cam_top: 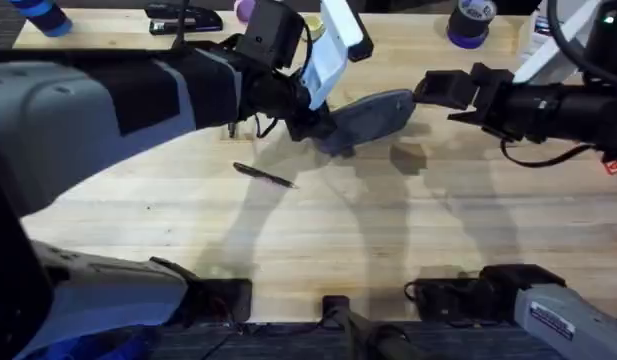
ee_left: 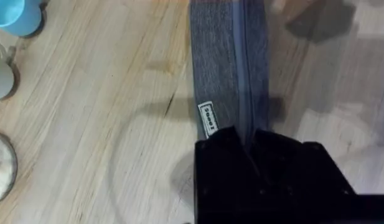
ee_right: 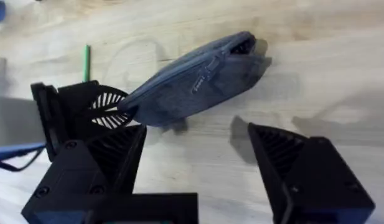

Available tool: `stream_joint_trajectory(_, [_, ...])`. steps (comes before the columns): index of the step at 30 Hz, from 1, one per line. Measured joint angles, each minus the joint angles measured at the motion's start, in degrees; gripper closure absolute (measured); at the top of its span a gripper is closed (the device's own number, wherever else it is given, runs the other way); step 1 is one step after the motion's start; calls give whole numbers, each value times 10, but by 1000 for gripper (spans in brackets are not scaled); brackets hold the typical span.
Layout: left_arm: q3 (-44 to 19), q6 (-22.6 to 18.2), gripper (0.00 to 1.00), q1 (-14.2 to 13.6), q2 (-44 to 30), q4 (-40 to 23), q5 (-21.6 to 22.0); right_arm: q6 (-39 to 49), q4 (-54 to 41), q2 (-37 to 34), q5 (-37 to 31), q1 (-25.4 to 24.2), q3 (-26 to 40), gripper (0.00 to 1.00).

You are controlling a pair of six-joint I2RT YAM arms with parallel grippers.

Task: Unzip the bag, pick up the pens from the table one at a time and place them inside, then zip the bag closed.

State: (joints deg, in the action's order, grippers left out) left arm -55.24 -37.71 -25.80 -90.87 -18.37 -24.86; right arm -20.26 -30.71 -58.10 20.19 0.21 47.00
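Left gripper (cam_top: 306, 118) clamped on the near-left end of the bag (cam_top: 373, 115) — left wrist view shows both black fingers (ee_left: 223, 149) pinching the grey-blue fabric by the zip line, beside the small white label. Bag stretches from that grip toward 2 o'clock, its far end raised off the table (cam_top: 318, 230), shadow under it. Right gripper (cam_top: 428, 88) sits just off the bag's far end at about 3 o'clock of it, fingers spread wide and holding nothing; the right wrist view shows the bag lying apart from them, zip partly gaping at the far tip. Black pen (cam_top: 265, 176) lies on bare wood at 7 o'clock of the bag, well apart from both grippers. Green pen (ee_right: 87, 62) lies beyond the left gripper in the right wrist view. Stapler (cam_top: 183, 18) and tape roll (cam_top: 471, 22) at the far edge — the wide middle and near table is open plank.
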Motion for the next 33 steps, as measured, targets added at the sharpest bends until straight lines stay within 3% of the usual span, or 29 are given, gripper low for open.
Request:
stream_joint_trajectory(7, [0,0,957,0,0,0,0,-66,6,-36,3,0,0,5])
stream_joint_trajectory(33, [0,0,937,0,0,0,0,-159,106,-99,4,1,0,5])
